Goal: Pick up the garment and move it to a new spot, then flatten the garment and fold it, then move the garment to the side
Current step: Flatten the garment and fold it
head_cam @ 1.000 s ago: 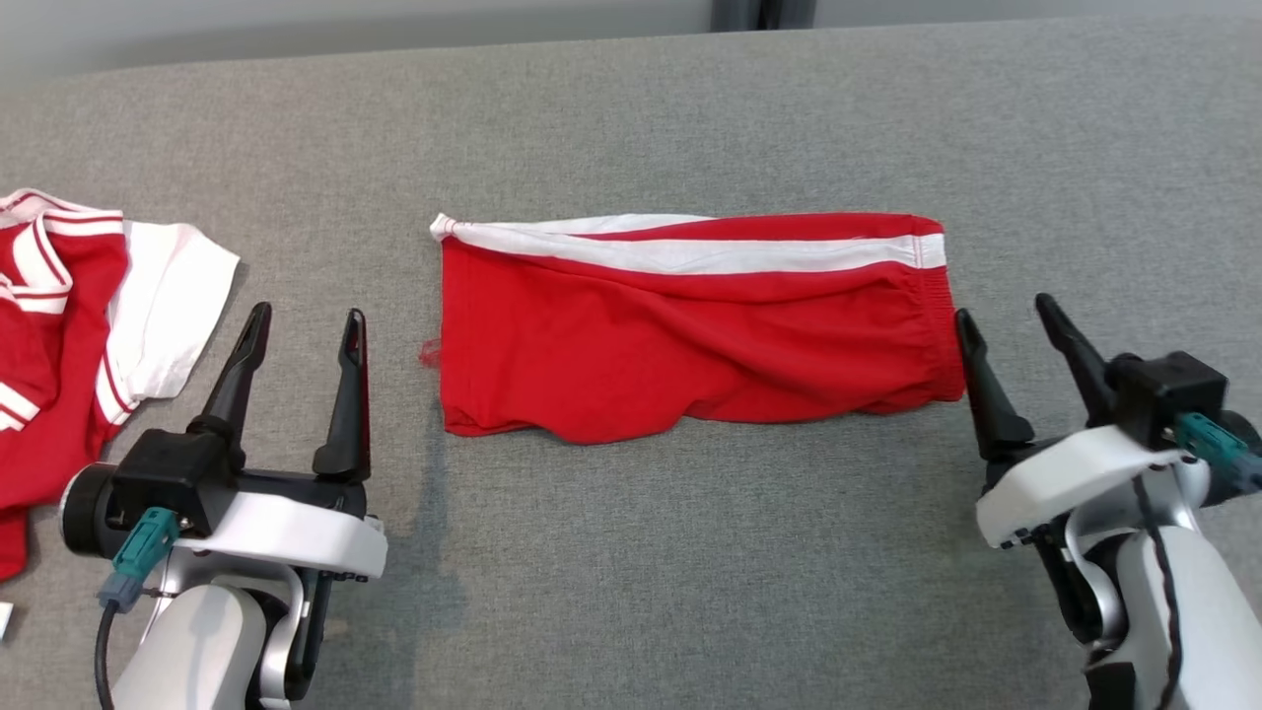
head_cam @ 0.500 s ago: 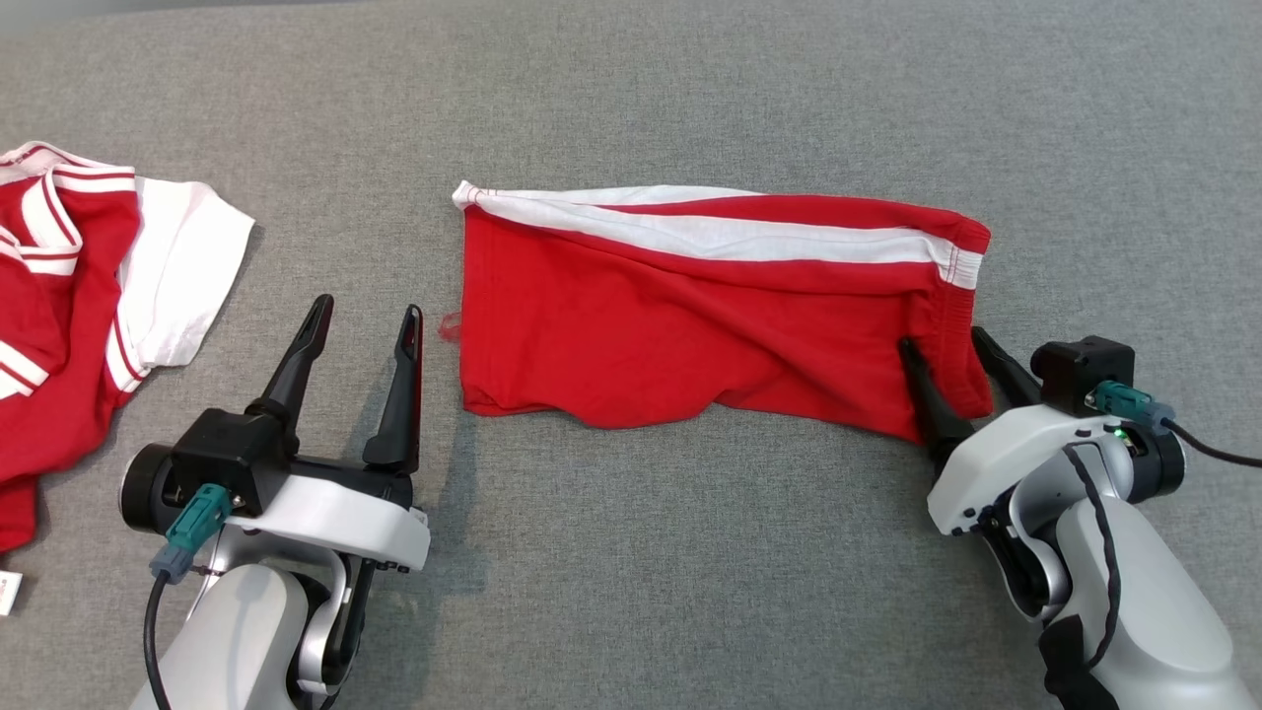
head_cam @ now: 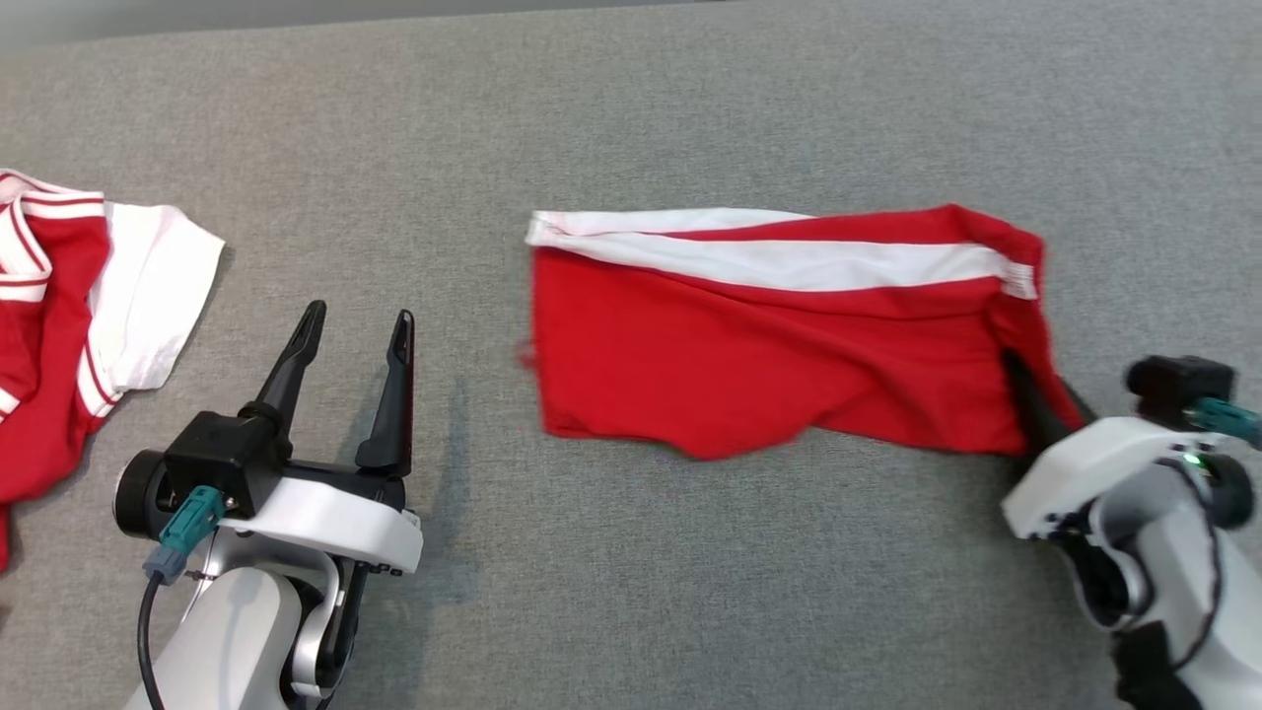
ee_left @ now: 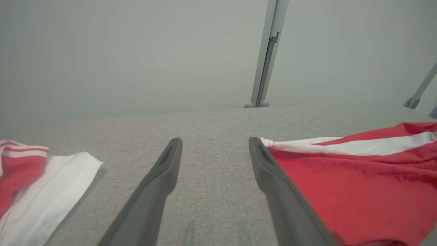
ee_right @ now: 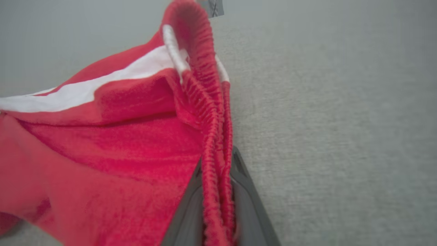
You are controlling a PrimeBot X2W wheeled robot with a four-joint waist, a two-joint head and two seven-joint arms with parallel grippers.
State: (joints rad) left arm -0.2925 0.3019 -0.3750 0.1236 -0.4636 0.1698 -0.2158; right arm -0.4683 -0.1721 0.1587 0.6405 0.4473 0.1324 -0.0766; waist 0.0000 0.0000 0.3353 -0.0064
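The garment [head_cam: 769, 355] is a pair of red shorts with a white side stripe, lying folded lengthwise across the middle of the grey surface. My right gripper [head_cam: 1035, 394] is shut on its elastic waistband at the right end, which is pulled up off the surface. In the right wrist view the gathered waistband of the garment [ee_right: 208, 112] is pinched between the two fingers of the right gripper [ee_right: 215, 155]. My left gripper [head_cam: 358, 314] stands open to the left of the shorts, apart from them. The left wrist view has the left gripper [ee_left: 215, 140] with nothing between its fingers and the garment [ee_left: 358, 184] to its right.
A second red and white garment [head_cam: 89, 296] lies crumpled at the far left edge, also in the left wrist view as red and white cloth [ee_left: 41, 184]. The grey fabric surface [head_cam: 631, 592] spreads in front. A metal post [ee_left: 268, 51] stands beyond the far edge.
My right gripper went from open beside the waistband to shut on it, and that end of the shorts has risen and shifted right. The left gripper stays open.
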